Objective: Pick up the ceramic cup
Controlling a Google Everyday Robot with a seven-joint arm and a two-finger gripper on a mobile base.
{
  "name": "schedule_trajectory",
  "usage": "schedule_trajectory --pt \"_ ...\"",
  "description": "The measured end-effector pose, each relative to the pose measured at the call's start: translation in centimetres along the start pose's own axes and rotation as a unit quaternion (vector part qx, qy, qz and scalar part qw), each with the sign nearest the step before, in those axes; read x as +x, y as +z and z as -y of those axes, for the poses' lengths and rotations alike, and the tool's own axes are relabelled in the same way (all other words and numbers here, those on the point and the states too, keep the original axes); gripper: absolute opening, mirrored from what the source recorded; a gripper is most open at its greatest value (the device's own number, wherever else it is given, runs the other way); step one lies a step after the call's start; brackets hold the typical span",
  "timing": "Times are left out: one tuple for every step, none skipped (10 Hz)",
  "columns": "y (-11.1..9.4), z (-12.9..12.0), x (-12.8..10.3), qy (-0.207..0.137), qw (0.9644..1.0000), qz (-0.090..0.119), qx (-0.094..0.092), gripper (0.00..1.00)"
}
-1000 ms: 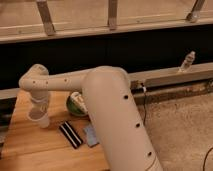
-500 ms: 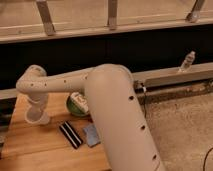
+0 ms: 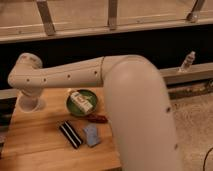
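The gripper (image 3: 27,98), closed, holds the ceramic cup (image 3: 29,103) above the table (image 3: 35,142) near the edge.

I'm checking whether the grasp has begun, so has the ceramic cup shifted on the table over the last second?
Yes. The ceramic cup has risen with the gripper, still left of the green plate, wider gap than before. The end effector sits over it.

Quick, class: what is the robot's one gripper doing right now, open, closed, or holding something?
Gripper: at the table's back-left corner, right at the ceramic cup; it is closed, holding the cup.
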Motion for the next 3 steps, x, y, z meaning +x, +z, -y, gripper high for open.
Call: schedule_trajectory --pt "-2.3 1.2 -0.7 0.010 0.9995 0.029 0.011 0.00" --pt "-4.0 2.5 -0.9 0.020 0.9983 0.052 0.015 0.00" --pt "-4.7 3.0 -1.1 0.024 0.9977 0.062 0.016 0.00"
